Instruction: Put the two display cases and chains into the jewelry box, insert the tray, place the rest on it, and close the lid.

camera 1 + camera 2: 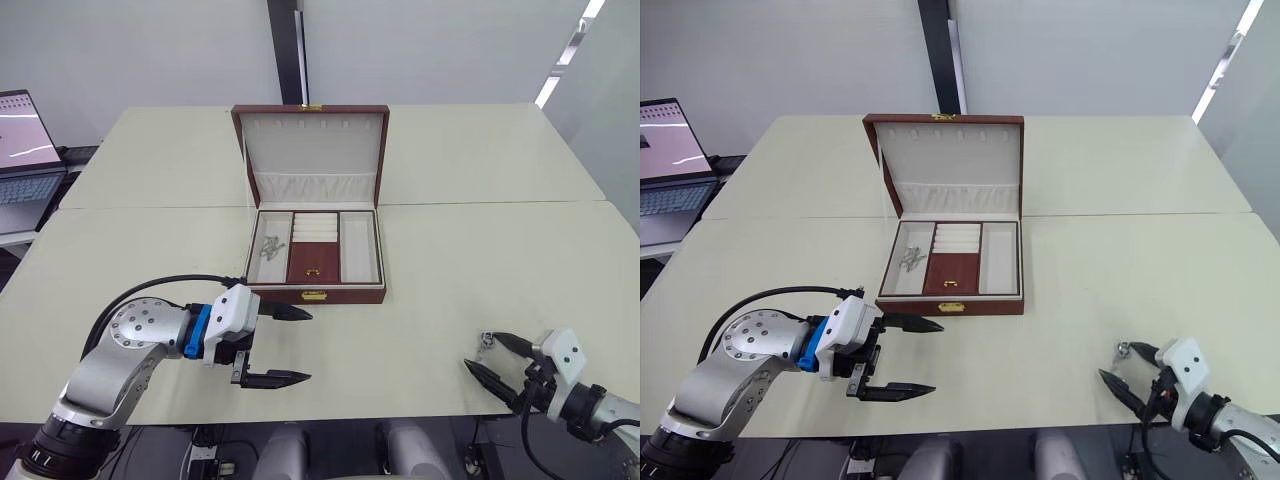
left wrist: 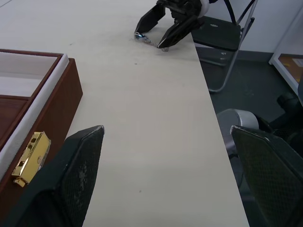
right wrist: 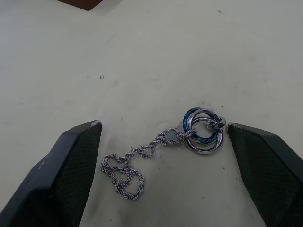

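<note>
Large rectangular reddish-brown wood-grain jewelry box [image 1: 316, 293] with gold front clasp: at the middle of the pale cream table [image 1: 450, 240], open, hinged cream-lined lid [image 1: 312, 148] standing upright behind it, gathered pocket along its lower edge. Shallow cream-lined three-section tray [image 1: 360, 250] seated in the box top; ring rolls and brown flap with gold tab in the middle section; small silvery chains [image 1: 271, 246] lying in the section on the robot's left; other side section bare. Left gripper [image 1: 290, 345]: arm bent at the elbow, forearm running across toward the table centre, hovering just in front of the box's front wall, two black fingers spread wide, nothing between them. Right gripper [image 1: 498, 359]: low at the near edge of the table on the robot's right, well apart from the box, wrist angled inward, fingers spread. Short silver rope chain with interlinked silver and blue rings [image 3: 165, 153]: flat on the table between the spread right fingers [image 3: 57, 175], rings just beside one fingertip, chain end curled near the other; contact cannot be told. Open laptop [image 1: 25, 150]: on a separate surface at far left. Folding chair [image 2: 222, 38]: beyond the table edge in the left wrist view.
</note>
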You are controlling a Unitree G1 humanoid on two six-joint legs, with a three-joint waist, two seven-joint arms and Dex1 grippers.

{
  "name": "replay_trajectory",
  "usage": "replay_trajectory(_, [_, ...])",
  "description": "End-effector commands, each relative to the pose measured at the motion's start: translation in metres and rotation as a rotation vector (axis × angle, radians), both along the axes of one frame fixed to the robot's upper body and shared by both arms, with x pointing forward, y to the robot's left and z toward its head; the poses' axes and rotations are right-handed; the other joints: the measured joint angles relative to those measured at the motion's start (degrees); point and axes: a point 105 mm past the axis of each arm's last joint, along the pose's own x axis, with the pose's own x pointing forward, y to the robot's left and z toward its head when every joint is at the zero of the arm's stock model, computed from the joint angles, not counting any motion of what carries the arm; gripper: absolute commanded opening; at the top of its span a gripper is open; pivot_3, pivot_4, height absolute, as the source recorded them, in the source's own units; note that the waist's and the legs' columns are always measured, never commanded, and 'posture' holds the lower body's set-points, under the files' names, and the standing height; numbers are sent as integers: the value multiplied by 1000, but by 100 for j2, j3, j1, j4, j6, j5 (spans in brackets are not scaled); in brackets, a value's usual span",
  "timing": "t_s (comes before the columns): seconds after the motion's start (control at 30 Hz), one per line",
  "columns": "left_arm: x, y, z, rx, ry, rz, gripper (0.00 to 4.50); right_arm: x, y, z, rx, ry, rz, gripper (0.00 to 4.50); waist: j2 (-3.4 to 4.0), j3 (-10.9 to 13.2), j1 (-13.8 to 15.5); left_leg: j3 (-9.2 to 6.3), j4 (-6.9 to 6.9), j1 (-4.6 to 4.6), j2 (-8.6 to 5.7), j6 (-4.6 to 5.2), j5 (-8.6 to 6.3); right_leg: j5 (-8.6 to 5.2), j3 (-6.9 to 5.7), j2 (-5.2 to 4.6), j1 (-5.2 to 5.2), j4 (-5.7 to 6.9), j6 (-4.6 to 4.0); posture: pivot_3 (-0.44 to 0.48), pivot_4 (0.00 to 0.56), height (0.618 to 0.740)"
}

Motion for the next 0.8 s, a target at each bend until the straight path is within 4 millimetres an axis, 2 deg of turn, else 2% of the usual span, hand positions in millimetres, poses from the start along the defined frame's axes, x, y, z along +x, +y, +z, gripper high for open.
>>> replay_trajectory(0.03, [-3,-1,2,4,-17,-15,4446,-6,2,-11,-35,30,15,4500,-4,-3,-1,0,0,0,0,0,0,0,0,0,0,0,0,0,150,740])
replay_trajectory(0.23, [-3,-4,2,2,-22,-13,4446,-15,-4,-29,-128,68,42,4500,-20,-16,-1,-2,0,5,2,0,0,0,-1,3,6,-1,-1,0,150,740])
replay_trajectory(0.33, [-2,-5,2,1,-25,-13,4446,-14,-6,-30,-134,68,39,4500,-37,-29,7,-8,-1,11,2,1,-1,-2,-8,3,19,-5,-4,0,150,740])
replay_trajectory(0.43, [-1,-6,3,0,-29,-13,4500,-11,-6,-29,-133,60,35,3941,-50,-38,10,-11,0,13,1,1,-1,-2,-10,2,25,-8,-4,0,150,740])
replay_trajectory(0.6, [1,-7,3,1,-33,-12,4500,-6,-7,-27,-130,50,29,2437,-59,-46,4,-12,0,16,4,1,-1,-2,-10,5,26,-7,-4,0,150,740])
replay_trajectory(0.8, [0,-8,3,4,-35,-6,4500,-3,-7,-28,-131,48,27,1383,-62,-49,2,-11,0,20,4,1,-1,-2,-9,5,29,-7,-4,0,150,740])
